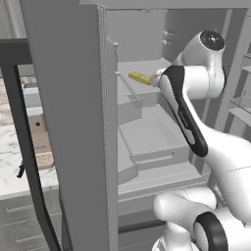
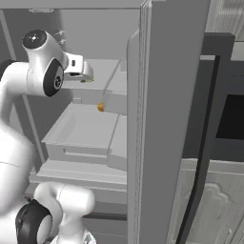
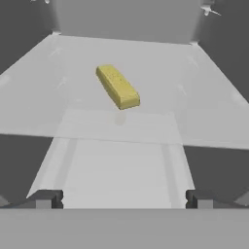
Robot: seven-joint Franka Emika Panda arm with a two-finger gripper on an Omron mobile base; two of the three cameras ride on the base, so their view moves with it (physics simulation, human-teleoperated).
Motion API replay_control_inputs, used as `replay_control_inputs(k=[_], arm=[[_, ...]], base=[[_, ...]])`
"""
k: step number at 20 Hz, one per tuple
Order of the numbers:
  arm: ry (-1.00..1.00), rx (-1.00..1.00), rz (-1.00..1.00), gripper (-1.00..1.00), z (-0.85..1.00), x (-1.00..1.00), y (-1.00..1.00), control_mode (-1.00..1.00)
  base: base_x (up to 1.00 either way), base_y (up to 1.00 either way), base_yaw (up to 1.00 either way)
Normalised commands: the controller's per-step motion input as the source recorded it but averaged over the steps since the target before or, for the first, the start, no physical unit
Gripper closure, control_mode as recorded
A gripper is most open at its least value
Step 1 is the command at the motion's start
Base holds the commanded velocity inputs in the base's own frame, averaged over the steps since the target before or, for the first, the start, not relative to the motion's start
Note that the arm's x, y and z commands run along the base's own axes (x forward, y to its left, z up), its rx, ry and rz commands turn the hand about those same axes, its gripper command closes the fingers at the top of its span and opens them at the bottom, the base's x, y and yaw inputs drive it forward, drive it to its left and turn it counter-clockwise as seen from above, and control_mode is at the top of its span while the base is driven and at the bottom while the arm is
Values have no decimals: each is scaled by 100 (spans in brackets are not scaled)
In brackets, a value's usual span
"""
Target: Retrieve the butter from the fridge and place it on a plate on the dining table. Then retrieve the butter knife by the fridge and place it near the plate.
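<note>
The fridge (image 1: 73, 122) stands open, and my arm reaches inside at the level of an upper shelf. The butter (image 3: 118, 86), a small yellow stick, lies slantwise on that pale shelf; it also shows as the butter (image 1: 138, 78) just left of my hand. My gripper (image 3: 124, 199) is open, and its fingertips (image 3: 47, 198) stand wide apart, short of the butter and not touching it. From the right, my gripper (image 2: 88, 75) points into the shelf. A small dark thing, likely the butter knife (image 1: 20, 170), lies on the counter left of the fridge. The plate and the dining table are out of view.
The open fridge doors (image 2: 167, 119) flank my arm closely on both sides, with a dark handle (image 1: 27, 147) in front. A small orange ball (image 2: 100, 107) sits by the drawer (image 1: 147, 135) below the shelf. The marble counter (image 1: 10, 157) holds a tan block.
</note>
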Motion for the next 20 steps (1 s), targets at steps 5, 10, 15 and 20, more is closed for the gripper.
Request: replay_control_inputs(k=[5,10,15,20], arm=[[5,0,0,-100,1,78,1,-100],[9,0,0,-100,-13,76,3,-100],[6,0,5,-100,-1,56,25,-100],[2,0,6,-100,-3,65,19,-100]], base=[[0,0,0],[0,0,0],[0,0,0],[0,0,0]])
